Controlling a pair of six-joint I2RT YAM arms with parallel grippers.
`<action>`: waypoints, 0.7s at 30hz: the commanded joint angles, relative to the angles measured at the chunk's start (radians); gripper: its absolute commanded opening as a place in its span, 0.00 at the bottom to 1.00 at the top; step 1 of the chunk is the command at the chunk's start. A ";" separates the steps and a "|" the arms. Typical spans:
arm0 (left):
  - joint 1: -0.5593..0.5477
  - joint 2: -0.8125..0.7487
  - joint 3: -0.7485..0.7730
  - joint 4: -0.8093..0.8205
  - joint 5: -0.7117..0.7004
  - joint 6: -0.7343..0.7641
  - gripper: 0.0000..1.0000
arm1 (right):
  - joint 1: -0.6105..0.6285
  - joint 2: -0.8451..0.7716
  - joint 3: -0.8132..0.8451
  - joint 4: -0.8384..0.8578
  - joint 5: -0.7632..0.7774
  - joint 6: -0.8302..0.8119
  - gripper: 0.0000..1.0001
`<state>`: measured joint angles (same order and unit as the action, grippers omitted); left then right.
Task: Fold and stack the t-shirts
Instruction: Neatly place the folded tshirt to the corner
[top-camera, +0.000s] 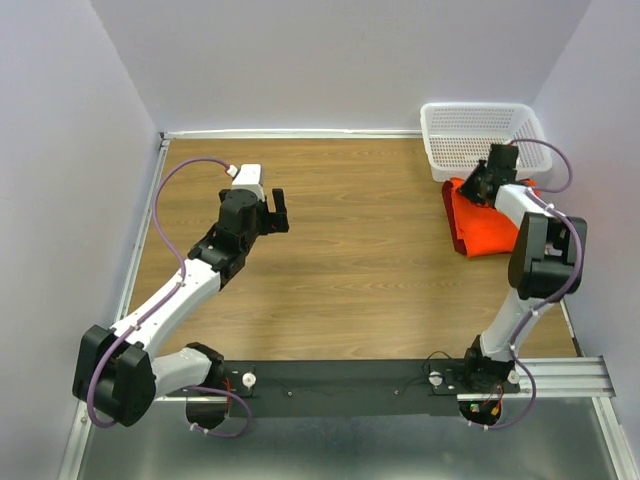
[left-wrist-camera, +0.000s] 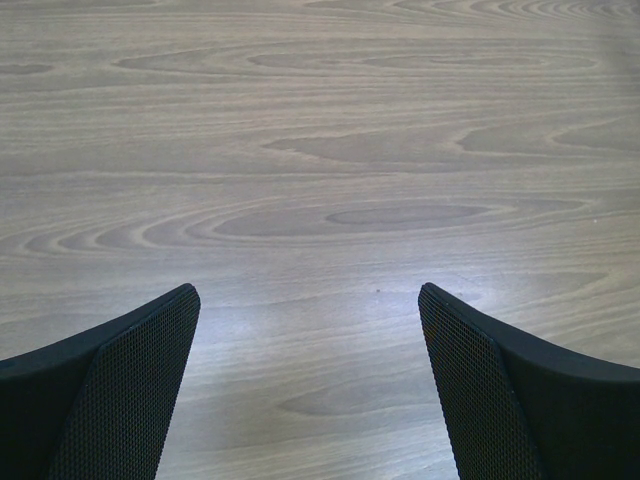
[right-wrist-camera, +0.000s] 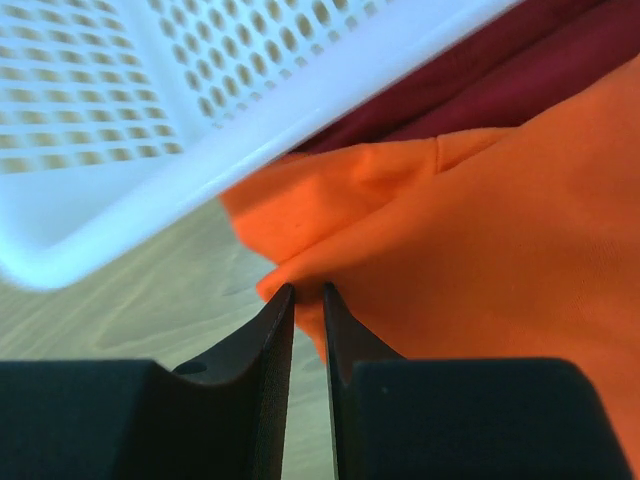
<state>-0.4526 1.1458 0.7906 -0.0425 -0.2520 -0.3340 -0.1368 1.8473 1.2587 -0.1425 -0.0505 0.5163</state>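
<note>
**Right tool** (right-wrist-camera: 308, 288): jaws nearly together, only a thin slit btw them. Tips sit against a folded edge of the orange t-shirt (right-wrist-camera: 480, 240). Can't tell from the wrist view whether cloth is nipped in the slit or only touched. The tool is just in front of the basket (top-camera: 480, 130), by its near rim.

**Orange t-shirt:** flat pile on the desk (top-camera: 360, 250), roughly folded, lying against the basket's near side. The rim overhangs part of it in the wrist view.

**Maroon t-shirt** (right-wrist-camera: 500, 80): only a strip shows, beside the orange one and close under the basket rim. Shape not readable.

**Left tool** (left-wrist-camera: 310, 300): jaws wide apart, nothing btw them, only wood grain below. It is well apart from the basket, toward the opposite side of the desk.

**Handling (judgement):**
- Thin, soft, light cloth w/ no stiffness, so it will drape, sag and trail when lifted.
- Layers prob. slide on each other and on the smooth desk.
- A pinch on a fold edge may take two layers at once.
- Better hold is a single-layer hem corner or shoulder seam, since the thicker stitching gives more bite.
- Likely needs both tools, one per corner, to spread it flat away from the basket.

**Risks:** cloth may catch on the basket rim, and the maroon one may get dragged along.
</note>
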 joint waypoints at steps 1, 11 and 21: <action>0.005 0.022 -0.019 0.029 -0.029 0.001 0.98 | 0.003 0.094 0.071 0.012 -0.025 0.027 0.25; 0.005 -0.024 -0.010 0.033 -0.030 -0.003 0.98 | 0.003 -0.051 0.110 -0.040 -0.068 -0.041 0.42; 0.005 -0.204 0.193 -0.230 -0.226 -0.106 0.98 | 0.003 -0.647 0.073 -0.367 0.095 -0.191 0.87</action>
<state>-0.4530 1.0290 0.9066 -0.1680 -0.3279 -0.3763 -0.1368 1.3964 1.3415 -0.3305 -0.0525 0.3901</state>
